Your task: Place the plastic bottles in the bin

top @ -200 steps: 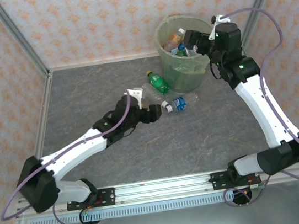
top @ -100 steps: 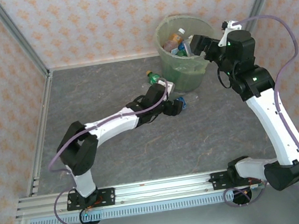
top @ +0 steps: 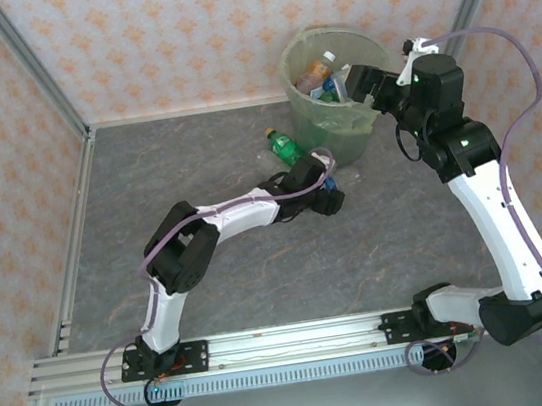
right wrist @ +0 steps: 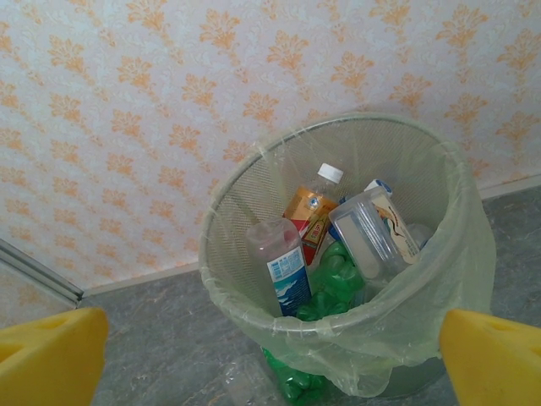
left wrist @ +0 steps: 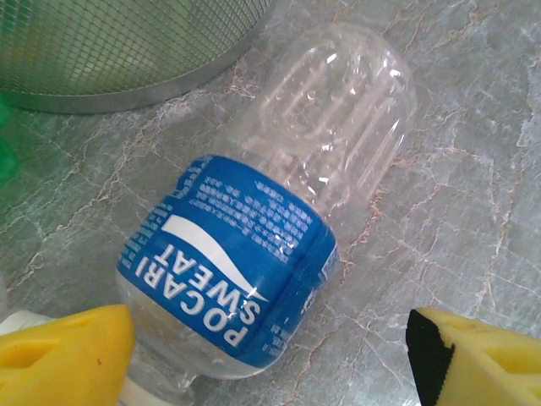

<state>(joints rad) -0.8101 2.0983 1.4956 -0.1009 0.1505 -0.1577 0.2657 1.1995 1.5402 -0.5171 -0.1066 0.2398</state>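
Beside bin (top: 338, 138), on table (top: 193, 153): Pocari Sweat bottle (left wrist: 245, 271) lying, straddled by released left gripper (left wrist: 270, 338); right gripper (right wrist: 270, 338) released, empty, facing bin.

Walls (top: 177, 34): pale peach wallpaper, repeating orange floral motifs.
Tabletop (top: 378, 248): grey, marbled stone pattern.
Corner posts (top: 34, 65): slanted metal bars.
Near rail (top: 290, 336): silver aluminium.

Illumination is bright, even and diffuse, from overhead. Shadows on the desk (top: 378, 248) are soft and faint, darkest at the foot of the bin (top: 338, 138). The clear bottle (left wrist: 279, 211) just beside the bin carries small specular highlights. The top view is sharp throughout. In the left wrist view, the yellow pads (left wrist: 59, 355) of the left pincer (left wrist: 269, 362) are out of focus
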